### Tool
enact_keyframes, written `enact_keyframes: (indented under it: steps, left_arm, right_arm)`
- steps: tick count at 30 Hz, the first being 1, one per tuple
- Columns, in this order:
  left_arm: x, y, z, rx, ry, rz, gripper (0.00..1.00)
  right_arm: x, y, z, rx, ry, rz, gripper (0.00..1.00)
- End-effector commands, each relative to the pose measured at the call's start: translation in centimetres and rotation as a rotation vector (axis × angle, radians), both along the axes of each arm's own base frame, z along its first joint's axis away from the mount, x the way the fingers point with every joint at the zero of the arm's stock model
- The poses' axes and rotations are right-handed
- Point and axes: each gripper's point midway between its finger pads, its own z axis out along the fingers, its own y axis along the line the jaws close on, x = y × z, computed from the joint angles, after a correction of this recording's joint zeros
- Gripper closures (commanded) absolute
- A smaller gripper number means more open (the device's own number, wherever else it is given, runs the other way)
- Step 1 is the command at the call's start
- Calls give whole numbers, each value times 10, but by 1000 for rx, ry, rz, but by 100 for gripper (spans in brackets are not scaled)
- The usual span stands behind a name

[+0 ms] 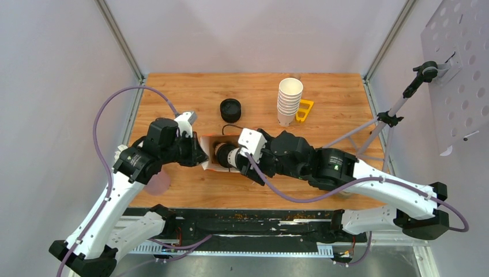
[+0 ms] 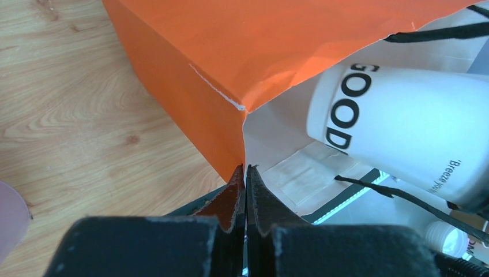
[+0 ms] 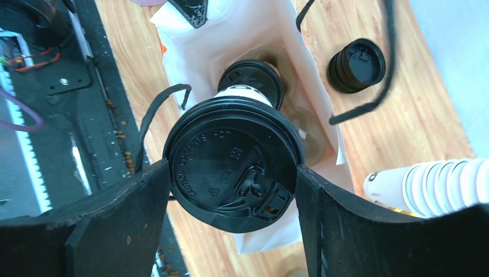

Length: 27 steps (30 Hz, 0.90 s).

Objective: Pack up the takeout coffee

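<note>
table (image 1: 173,92): wood, everything sits mid-board.

orange paper bag (image 1: 206,165) stands upright near the front edge, mouth up. left end effector (image 2: 245,173) is clamped tight on the bag's rim at a corner fold. judgement: it's there to pin the bag and hold the mouth spread so the paper doesn't fold in or tip under load.

stack of nested cups (image 1: 289,101) is well apart at the back, no lids, not part of the job. pink cup (image 1: 157,182) sits by the left arm, outside the bag.

first coffee cup (image 3: 233,173): white, black lid, gripped by the right end effector (image 3: 233,193), fingers wide on either side just under the lid. side grip leaves the lid untouched. cup is at the bag mouth, over the free spot, a bit tilted in the left wrist view; can't tell how far below the rim it is.

second coffee cup (image 3: 251,81): lidded, upright on the bag floor, at the far end.

spare lids (image 3: 356,64): small black stack on the table just beside the bag.

judgement: last cup of two going in. needs a straight drop beside the other, clear of the bag's black handles.
</note>
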Motion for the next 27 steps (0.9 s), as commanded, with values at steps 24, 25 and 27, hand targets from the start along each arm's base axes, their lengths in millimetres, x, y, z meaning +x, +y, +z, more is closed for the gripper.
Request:
enact_keyframes:
  steps: [24, 25, 27]
  left_arm:
    - [-3, 16, 12, 18, -61, 60, 88]
    - [-5, 15, 10, 17, -52, 53, 90]
    - [-5, 14, 8, 16, -45, 45, 94]
  right_arm:
    - [2, 51, -28, -39, -232, 158, 31]
    - [3, 50, -26, -33, -242, 150, 31]
    - [7, 47, -27, -38, -269, 140, 31]
